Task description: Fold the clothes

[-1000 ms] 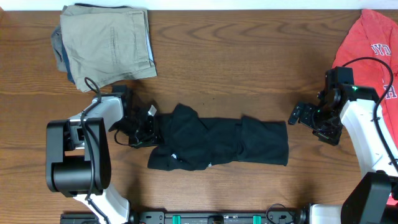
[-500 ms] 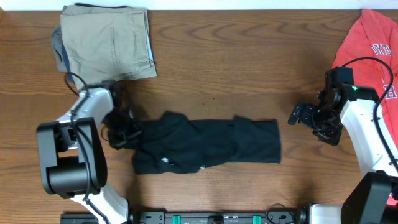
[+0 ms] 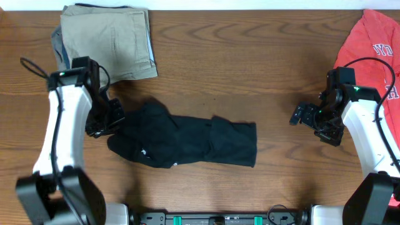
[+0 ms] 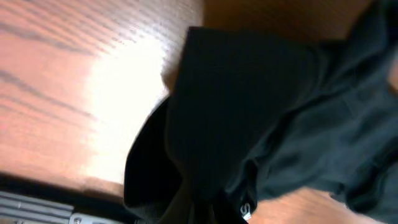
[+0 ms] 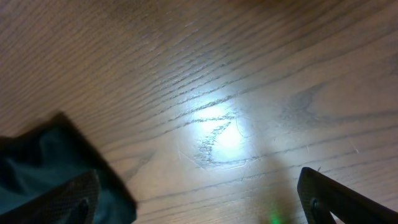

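Tips of the left claw [image 3: 111, 120] are hidden, being clamped on the 9 o'clock end of the black garment [image 3: 187, 140], which is laid mid-worktop [image 3: 250, 69] with its long axis from 9 to 3 o'clock, while the right claw [image 3: 304, 115] is held apart at 3 o'clock.

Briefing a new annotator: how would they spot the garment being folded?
On the wooden table, look front, just left of centre. The black garment lies there as a long crumpled strip, its left end clamped in the left gripper. The folded khaki stack sits back-left, the red tee back-right; it alone is black.
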You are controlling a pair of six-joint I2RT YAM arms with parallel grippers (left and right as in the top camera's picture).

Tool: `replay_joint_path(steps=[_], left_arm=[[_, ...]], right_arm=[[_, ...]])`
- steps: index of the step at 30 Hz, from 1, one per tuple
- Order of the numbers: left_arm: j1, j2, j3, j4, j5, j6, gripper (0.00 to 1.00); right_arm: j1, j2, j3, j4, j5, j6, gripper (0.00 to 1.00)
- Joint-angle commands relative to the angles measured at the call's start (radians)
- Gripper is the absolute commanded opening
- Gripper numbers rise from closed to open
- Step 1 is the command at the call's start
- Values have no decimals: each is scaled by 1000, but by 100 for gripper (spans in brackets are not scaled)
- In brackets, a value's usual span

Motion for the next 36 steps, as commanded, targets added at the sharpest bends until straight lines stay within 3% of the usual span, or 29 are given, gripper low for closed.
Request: replay_joint_path(steps=[1,14,26,36], left_arm=[[2,-66,16,-29,-23,-5,6],[-133,-219,20,-60,75,1,6],[-317,-206,19,-3,109,-103,6],[-544,-206,18,132,109,-261,6]], right_arm=[[-1,-3,7,-1,-1,-13,99],[-1,-3,7,-1,-1,-13,99],[-1,-3,7,-1,-1,-13,99],[-1,-3,7,-1,-1,-13,99]])
